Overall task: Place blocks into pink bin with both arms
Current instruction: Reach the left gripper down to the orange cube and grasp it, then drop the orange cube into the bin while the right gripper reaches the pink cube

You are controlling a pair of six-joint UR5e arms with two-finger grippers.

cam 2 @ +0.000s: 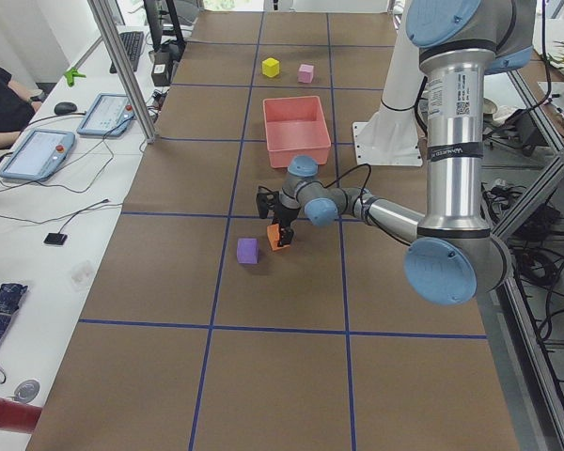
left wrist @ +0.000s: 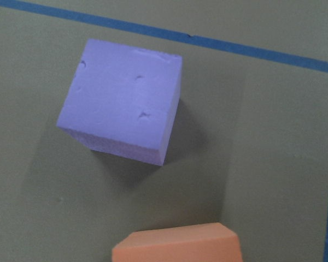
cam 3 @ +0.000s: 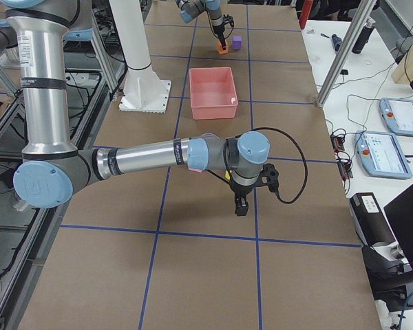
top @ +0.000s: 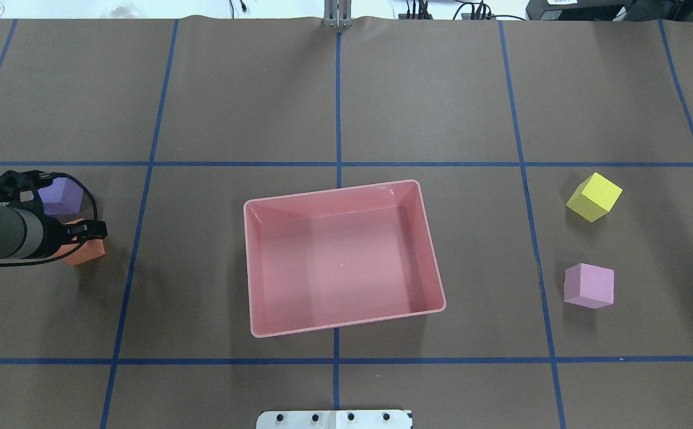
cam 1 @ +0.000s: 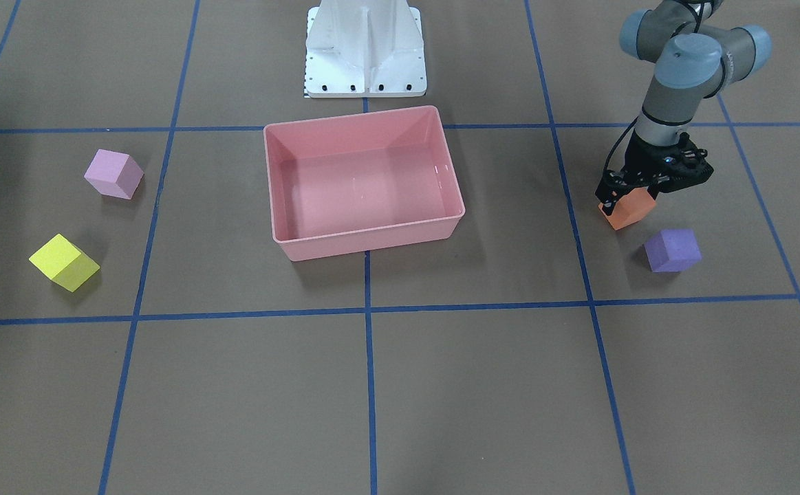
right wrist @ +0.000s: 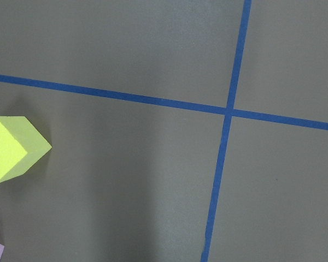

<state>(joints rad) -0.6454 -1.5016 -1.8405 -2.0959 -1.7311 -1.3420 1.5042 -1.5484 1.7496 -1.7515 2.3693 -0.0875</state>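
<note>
To the robot's left of the pink bin [cam 1: 365,242], well apart from it, the left gripper [cam 1: 630,194] stands low over the table [cam 1: 441,385] with its jaws open around the orange block [cam 1: 632,212]. The block looks a little tilted between them, and I cannot tell if it has left the table or not. The purple block [cam 1: 673,249] lies just beside it, on the side away from the bin, and they do not touch. The bin has nothing in it. The first danger, in my judgement, is the hold itself: the fingers are still open around the block near its upper part, so once held it may turn or slip out during the way to the bin. The second is the neighbour. If the lift goes sideways and not straight up, the tilted block or a finger can push the purple block away. The third is the wall of the bin: a carry that is too low would hit the rim and move the bin. To the robot's right of the bin lie the yellow block [cam 1: 64,262] and the pink-lilac block [cam 1: 114,174], both untouched. The right gripper [cam 3: 242,199] hangs over the table on that same side, and it is wide open. If both arms come to the bin together, they could meet above it.
</note>
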